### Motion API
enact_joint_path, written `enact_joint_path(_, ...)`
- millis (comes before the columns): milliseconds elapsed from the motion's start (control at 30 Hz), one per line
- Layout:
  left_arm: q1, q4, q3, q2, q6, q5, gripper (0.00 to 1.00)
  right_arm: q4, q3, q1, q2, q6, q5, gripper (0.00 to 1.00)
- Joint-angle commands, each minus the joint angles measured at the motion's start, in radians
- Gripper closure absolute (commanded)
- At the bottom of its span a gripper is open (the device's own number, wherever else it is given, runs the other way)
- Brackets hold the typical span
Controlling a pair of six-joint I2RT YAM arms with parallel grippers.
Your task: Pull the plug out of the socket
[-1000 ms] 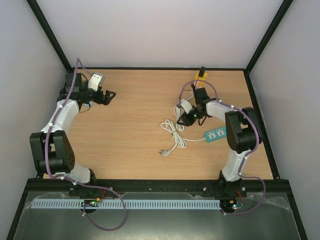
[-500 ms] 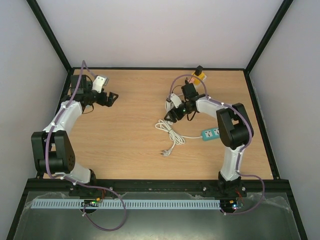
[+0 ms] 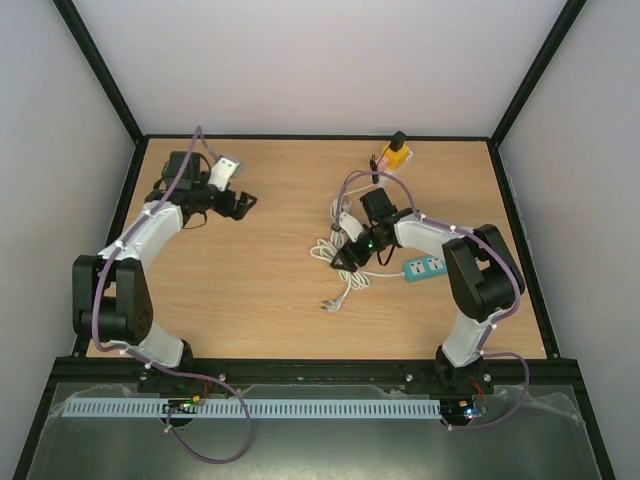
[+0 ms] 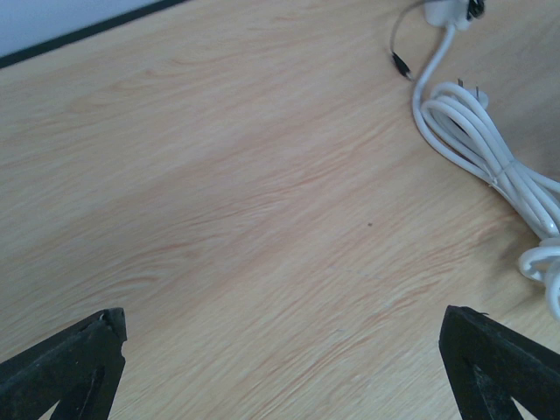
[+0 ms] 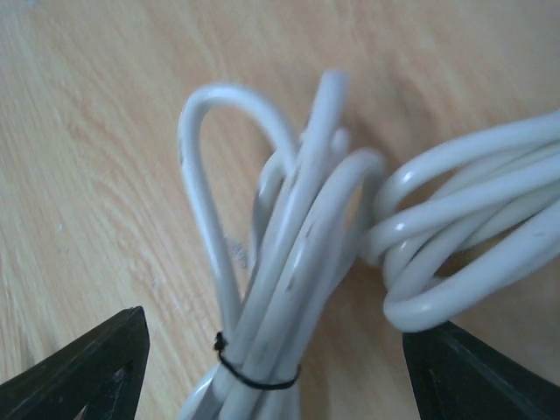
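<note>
- Far left, my left gripper (image 3: 243, 205) hangs over the back-left part of the table (image 3: 270, 290). Its jaws are spread wide and released, with nothing in them. In its wrist view (image 4: 280, 350) only bare wood lies between the two dark fingertips (image 4: 66, 367).
- Toward the middle, the plug (image 3: 327, 305) lies loose on the wood at the free end of the white cord (image 3: 350, 285). It is well apart from the sockets and nearer to me than the coil.
- The cord is gathered into a bundle of loops just right of centre. In the right wrist view a thin black tie (image 5: 258, 378) cinches the strands (image 5: 289, 262) together. The left wrist camera catches the same coil at its right edge (image 4: 477, 149).
- My right gripper (image 3: 350, 258) sits directly over that bundle. Its claw is released: the two fingers stand apart at the bottom corners of its wrist view (image 5: 276, 367). The cord lies between them, and neither finger is pressing on it.
- Further back, a yellow-and-black block (image 3: 396, 155) rests at the table's far edge. I cannot tell what it is.
- Rightmost, the green power strip (image 3: 426, 266) lies flat beside the right arm's forearm. The cord runs from its left end toward the coil.
</note>
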Motion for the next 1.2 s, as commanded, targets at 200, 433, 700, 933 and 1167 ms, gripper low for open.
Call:
enact_joint_path(200,-0.135,-0.002,0.12,0.142,-0.05,-0.03,0.0,-0.003,-0.117,0.132,-0.032,-0.128,0.071,0.32)
enact_joint_path(433,-0.264,0.001,0.214,0.283,-0.069,-0.049,0.0,-0.02,-0.105,0.197,-0.099,-0.141,0.025,0.25)
enact_joint_path(700,-0.386,0.063,0.326,0.424,-0.188,-0.116,0.0,-0.138,-0.097,0.076,-0.263,-0.204,0.019,0.14)
enact_joint_path(933,-0.513,0.116,0.395,0.508,-0.31,-0.255,0.0,-0.194,-0.121,-0.123,-0.292,-0.277,0.101,0.14)
enact_joint_path(1167,-0.589,0.097,0.417,0.584,-0.336,-0.332,0.0,-0.203,-0.093,-0.249,-0.189,-0.314,0.178,0.13)
